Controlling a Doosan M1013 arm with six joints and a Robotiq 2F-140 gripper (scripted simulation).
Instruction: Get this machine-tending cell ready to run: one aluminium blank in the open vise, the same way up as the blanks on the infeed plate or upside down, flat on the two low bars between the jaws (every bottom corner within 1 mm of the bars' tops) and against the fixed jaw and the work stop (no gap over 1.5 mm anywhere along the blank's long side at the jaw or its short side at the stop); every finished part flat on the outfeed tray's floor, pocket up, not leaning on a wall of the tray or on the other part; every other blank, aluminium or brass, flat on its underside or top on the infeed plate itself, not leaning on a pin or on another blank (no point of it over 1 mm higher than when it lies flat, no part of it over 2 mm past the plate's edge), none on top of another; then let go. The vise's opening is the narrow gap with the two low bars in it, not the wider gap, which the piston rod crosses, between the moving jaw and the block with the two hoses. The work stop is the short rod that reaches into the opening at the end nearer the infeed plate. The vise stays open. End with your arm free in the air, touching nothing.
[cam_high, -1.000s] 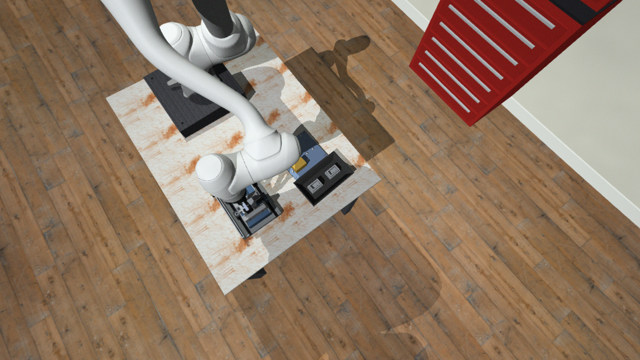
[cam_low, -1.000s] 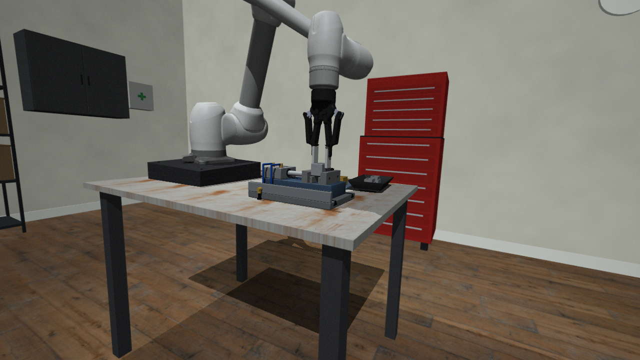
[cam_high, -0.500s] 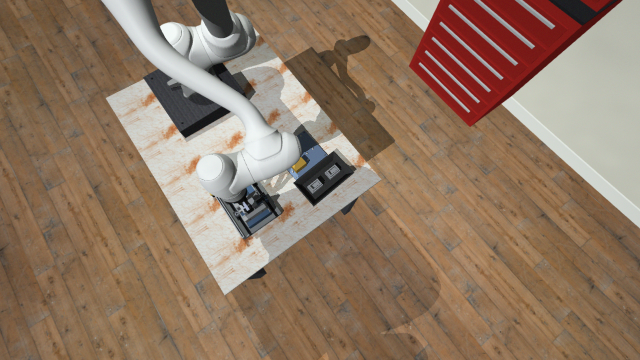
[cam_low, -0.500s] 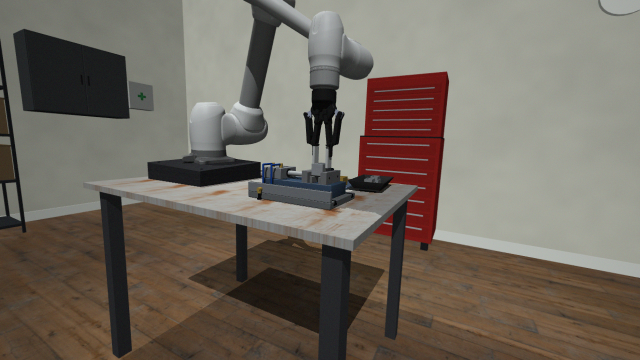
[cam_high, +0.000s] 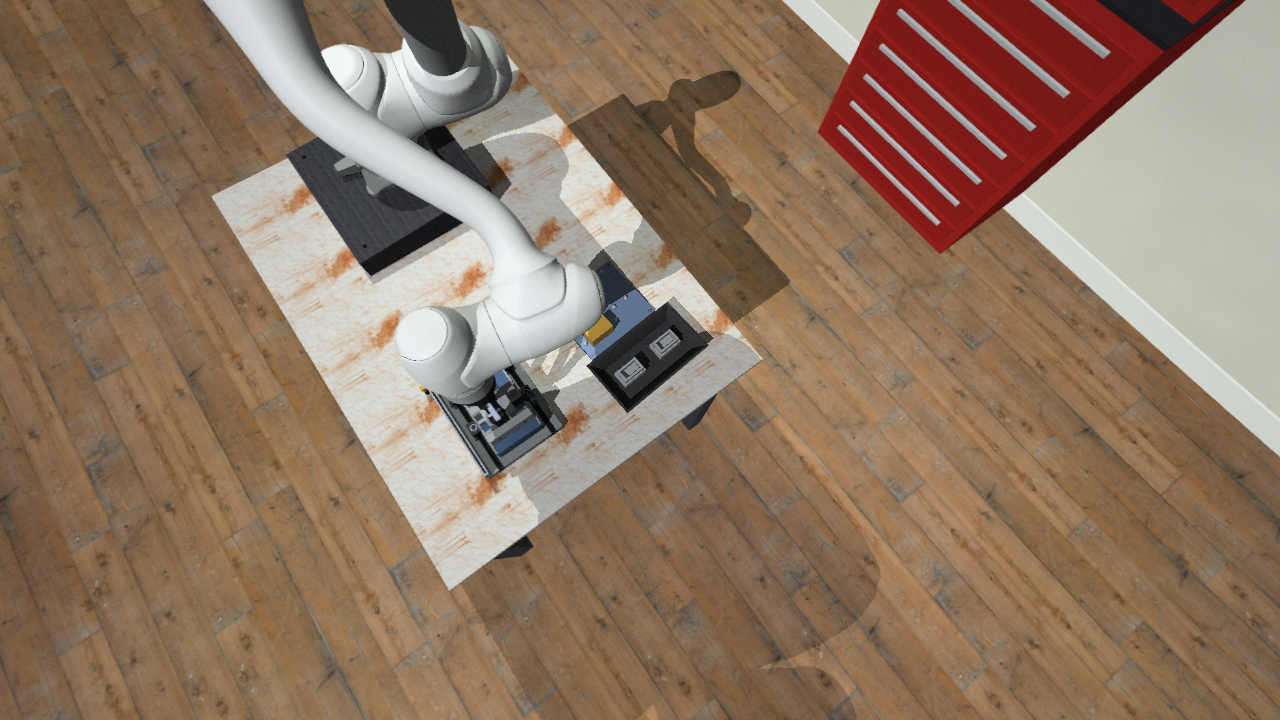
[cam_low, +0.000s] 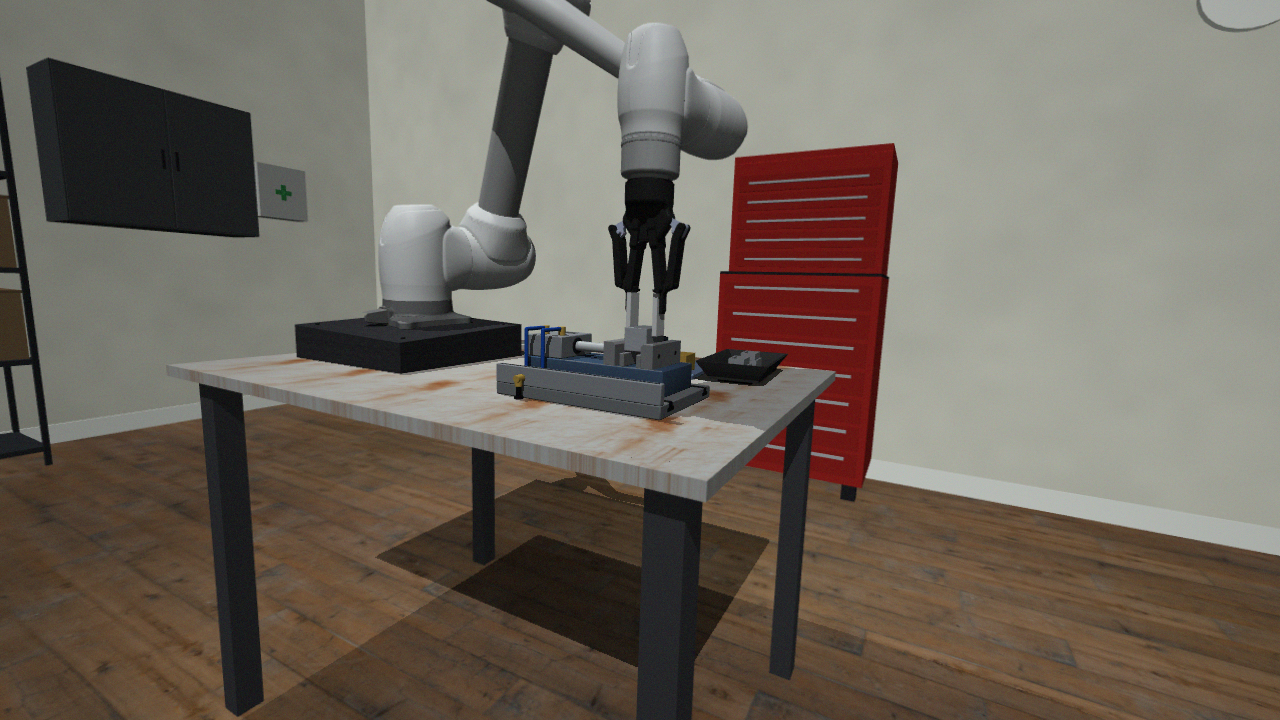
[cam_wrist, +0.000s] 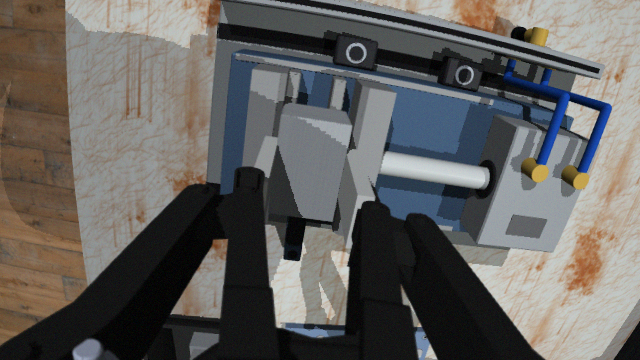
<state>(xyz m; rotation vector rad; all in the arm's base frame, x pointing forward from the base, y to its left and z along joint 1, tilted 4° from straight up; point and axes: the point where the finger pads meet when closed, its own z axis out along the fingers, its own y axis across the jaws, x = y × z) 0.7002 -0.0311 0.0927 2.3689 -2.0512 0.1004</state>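
My gripper (cam_wrist: 308, 164) is shut on a grey aluminium blank (cam_wrist: 310, 160) and holds it from above at the vise (cam_wrist: 380, 140). The blank is in the narrow opening between the fixed jaw (cam_wrist: 262, 115) and the moving jaw (cam_wrist: 367, 135). In the side view the blank (cam_low: 638, 339) stands a little higher than the jaws, under the gripper (cam_low: 645, 313). Whether it rests on the low bars is hidden. The dark work stop rod (cam_wrist: 295, 240) sits at the blank's near end. Two finished parts (cam_high: 631, 367) (cam_high: 665, 342) lie pocket up in the black outfeed tray (cam_high: 648, 353).
The blue infeed plate (cam_high: 622, 300) lies beside the tray, mostly hidden by my arm; a brass blank (cam_high: 597, 332) shows on it. The piston rod (cam_wrist: 435, 170) runs to the block with blue hoses (cam_wrist: 525, 185). A red tool cabinet (cam_low: 805, 304) stands behind the table.
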